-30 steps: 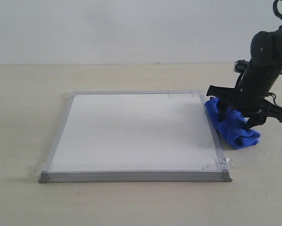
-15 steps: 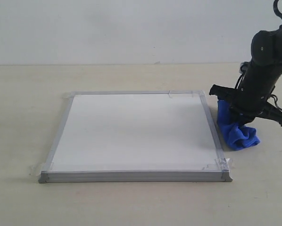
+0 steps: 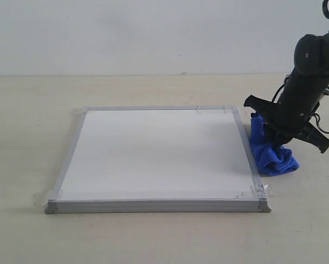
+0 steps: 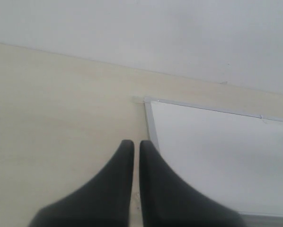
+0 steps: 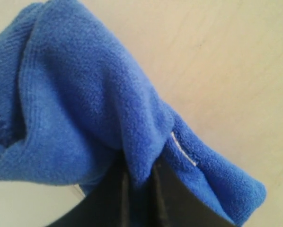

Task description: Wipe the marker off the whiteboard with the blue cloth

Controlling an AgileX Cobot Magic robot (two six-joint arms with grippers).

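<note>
The whiteboard (image 3: 153, 157) lies flat on the table, silver-framed, with tape at its corners. No red marker line shows on its white surface in any view. The blue cloth (image 3: 270, 155) is a bunched bundle on the table just off the board's right edge. My right gripper (image 3: 279, 138) comes down onto it from above, shut on a fold of the cloth (image 5: 84, 94), which fills the right wrist view around the gripper (image 5: 139, 182). My left gripper (image 4: 137, 144) is shut with nothing in it, near the board's (image 4: 217, 156) corner; it is out of the exterior view.
A beige tabletop (image 3: 32, 143) surrounds the board, with a plain white wall behind it. The right arm's black body and cables stand over the table's right side.
The right gripper has closed in on the cloth and tilted; the cloth is still bunched up and has shifted slightly toward the board's edge. The board has not moved.
</note>
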